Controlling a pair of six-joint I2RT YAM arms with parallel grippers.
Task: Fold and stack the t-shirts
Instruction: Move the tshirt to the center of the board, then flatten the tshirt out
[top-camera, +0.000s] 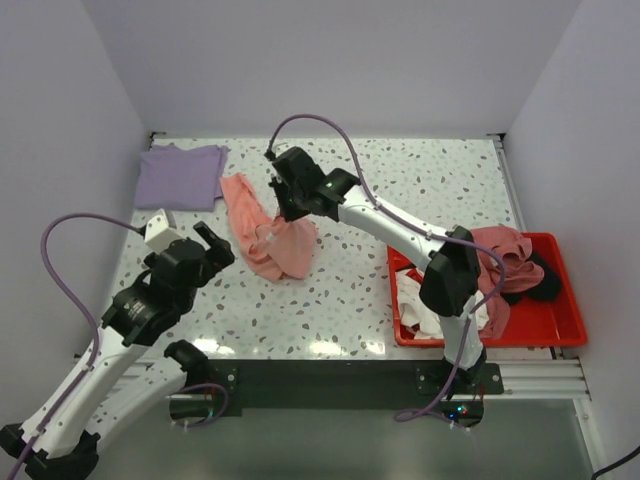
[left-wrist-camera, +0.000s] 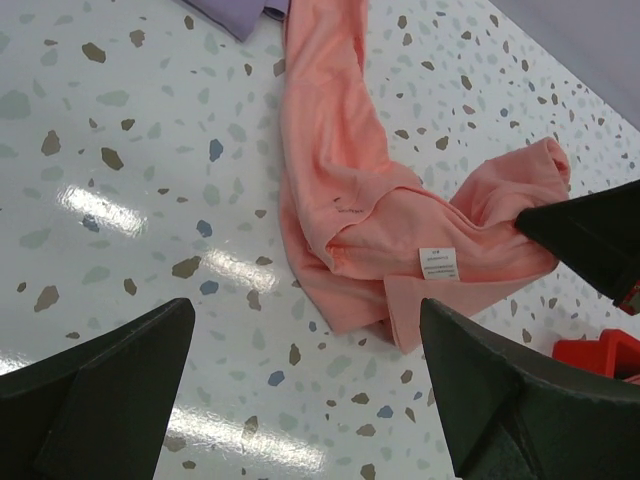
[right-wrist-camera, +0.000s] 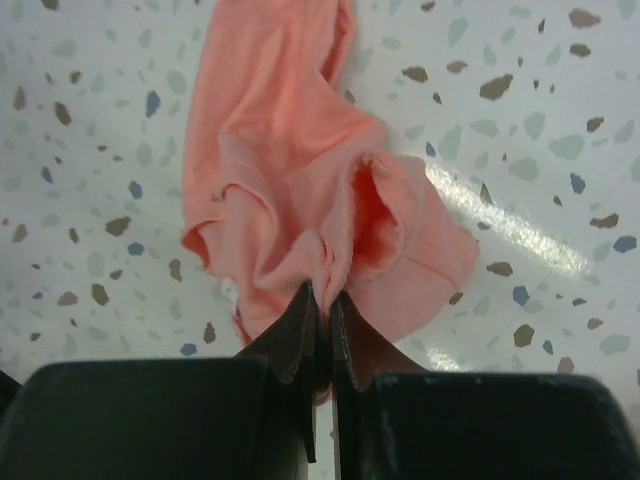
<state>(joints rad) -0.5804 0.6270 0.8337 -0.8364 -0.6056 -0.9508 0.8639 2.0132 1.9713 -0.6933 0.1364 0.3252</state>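
Your right claw (top-camera: 288, 208) is pinched on the salmon-pink tee (top-camera: 262, 242) at mid-bench (top-camera: 400, 180); its long axis runs far-to-near. Your left claw (top-camera: 213, 247) is wide and empty, just left of the tee's near end.

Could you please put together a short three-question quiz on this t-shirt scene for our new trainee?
1. True or false: the left gripper holds the salmon-pink t-shirt.
2. Which gripper's jaws are shut on that shirt?
3. Where is the lavender t-shirt? A) under the salmon-pink one B) flat at the table's far left corner C) draped over an arm.
Key: 1 false; 2 the right gripper; 3 B.
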